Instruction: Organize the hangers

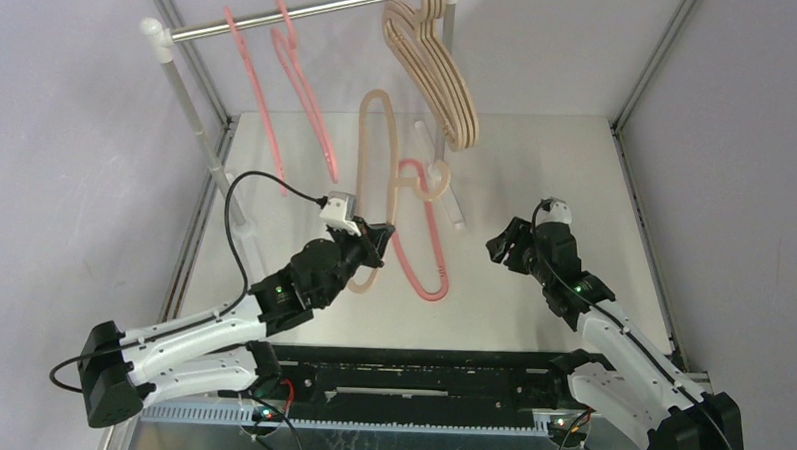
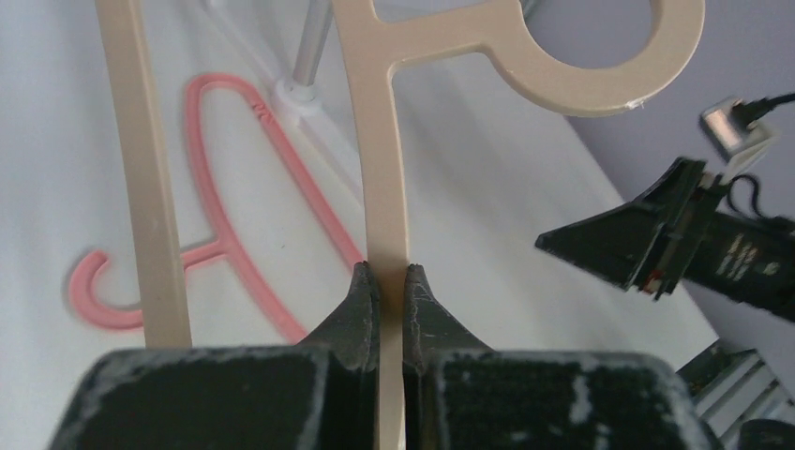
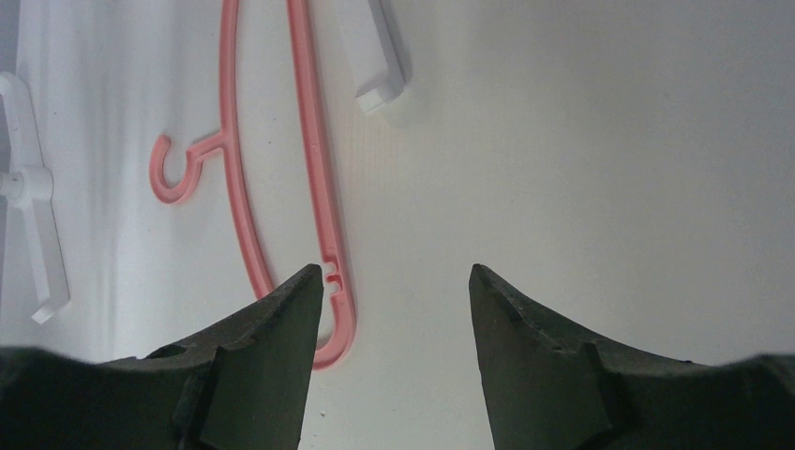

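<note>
My left gripper (image 1: 379, 239) is shut on one bar of a beige hanger (image 1: 363, 144) and holds it tilted above the table; the wrist view shows the bar pinched between the fingertips (image 2: 389, 270), with the hook (image 2: 600, 84) at the top. A pink hanger (image 1: 405, 255) lies flat on the table under it and also shows in both wrist views (image 2: 234, 253) (image 3: 314, 187). My right gripper (image 1: 504, 247) is open and empty (image 3: 397, 272), just right of that pink hanger's end. Two pink hangers (image 1: 304, 92) and several beige hangers (image 1: 444, 87) hang on the rail.
The silver rail (image 1: 312, 12) spans the back on white posts (image 1: 193, 118). The rack's white feet (image 3: 380, 56) rest on the table near the pink hanger. Metal frame bars border the white tabletop (image 1: 556, 170) at left and right.
</note>
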`<state>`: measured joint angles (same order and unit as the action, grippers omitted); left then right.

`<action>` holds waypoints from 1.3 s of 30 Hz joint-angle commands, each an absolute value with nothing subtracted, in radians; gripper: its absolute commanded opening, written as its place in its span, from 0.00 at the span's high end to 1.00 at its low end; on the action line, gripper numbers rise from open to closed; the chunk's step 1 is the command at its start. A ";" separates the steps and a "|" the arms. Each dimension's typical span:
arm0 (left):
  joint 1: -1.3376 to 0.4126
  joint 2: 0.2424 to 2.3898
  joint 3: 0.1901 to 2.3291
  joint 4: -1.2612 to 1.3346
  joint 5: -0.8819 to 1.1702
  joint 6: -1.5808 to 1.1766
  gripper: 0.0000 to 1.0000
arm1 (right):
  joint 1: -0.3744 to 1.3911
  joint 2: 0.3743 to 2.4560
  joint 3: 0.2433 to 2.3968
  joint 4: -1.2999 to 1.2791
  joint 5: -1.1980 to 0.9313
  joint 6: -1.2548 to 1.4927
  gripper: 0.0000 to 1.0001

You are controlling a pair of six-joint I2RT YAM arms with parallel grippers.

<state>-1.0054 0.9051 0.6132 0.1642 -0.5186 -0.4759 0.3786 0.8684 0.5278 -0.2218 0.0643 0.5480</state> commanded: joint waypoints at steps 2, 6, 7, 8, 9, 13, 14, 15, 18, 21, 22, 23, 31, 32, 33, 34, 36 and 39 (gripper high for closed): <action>-1.000 0.959 0.749 0.326 -0.500 -0.494 1.00 | 0.360 0.843 0.533 -0.183 0.050 0.541 0.33; -1.000 0.982 0.809 0.356 -0.503 -0.499 1.00 | 0.351 0.835 0.543 -0.196 0.042 0.537 0.33; -1.000 0.987 0.821 0.361 -0.502 -0.498 1.00 | 0.348 0.833 0.543 -0.196 0.040 0.535 0.33; -1.000 0.993 0.832 0.367 -0.502 -0.501 1.00 | 0.346 0.830 0.543 -0.199 0.038 0.534 0.33; -1.000 0.998 0.842 0.373 -0.502 -0.504 1.00 | 0.343 0.827 0.543 -0.201 0.037 0.533 0.33; -1.000 1.028 0.889 0.399 -0.506 -0.518 1.00 | 0.330 0.824 0.543 -0.207 0.024 0.531 0.33; -1.000 1.039 0.908 0.400 -0.507 -0.516 1.00 | 0.326 0.821 0.543 -0.206 0.019 0.532 0.33; -1.000 1.051 0.927 0.400 -0.509 -0.515 1.00 | 0.324 0.817 0.543 -0.207 0.015 0.532 0.33; -1.000 1.084 0.976 0.407 -0.528 -0.518 1.00 | 0.318 0.804 0.543 -0.213 0.009 0.530 0.33; -1.000 1.117 1.023 0.407 -0.545 -0.524 1.00 | 0.308 0.787 0.543 -0.219 0.000 0.529 0.33; -1.000 1.135 1.040 0.403 -0.552 -0.527 1.00 | 0.302 0.783 0.543 -0.220 -0.006 0.528 0.33; -1.000 1.148 1.057 0.399 -0.561 -0.533 1.00 | 0.299 0.779 0.543 -0.221 -0.014 0.526 0.33; -0.995 1.277 1.246 0.354 -0.594 -0.560 1.00 | 0.264 0.748 0.543 -0.238 -0.063 0.521 0.33; -0.993 1.295 1.277 0.343 -0.597 -0.562 1.00 | 0.256 0.744 0.543 -0.240 -0.071 0.520 0.33; -0.989 1.312 1.306 0.332 -0.601 -0.567 1.00 | 0.252 0.739 0.543 -0.241 -0.079 0.519 0.33; -0.984 1.327 1.336 0.322 -0.601 -0.577 1.00 | 0.243 0.735 0.543 -0.241 -0.089 0.515 0.33; -0.975 1.359 1.396 0.290 -0.598 -0.598 1.00 | 0.230 0.726 0.544 -0.245 -0.109 0.514 0.33; -0.973 1.400 1.469 0.256 -0.614 -0.601 1.00 | 0.224 0.712 0.552 -0.264 -0.110 0.503 0.33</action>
<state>-0.9833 1.3727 1.3495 0.2672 -0.5865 -0.5770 0.2356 0.7399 0.5278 -0.2573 -0.0834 0.5285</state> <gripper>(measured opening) 0.044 0.666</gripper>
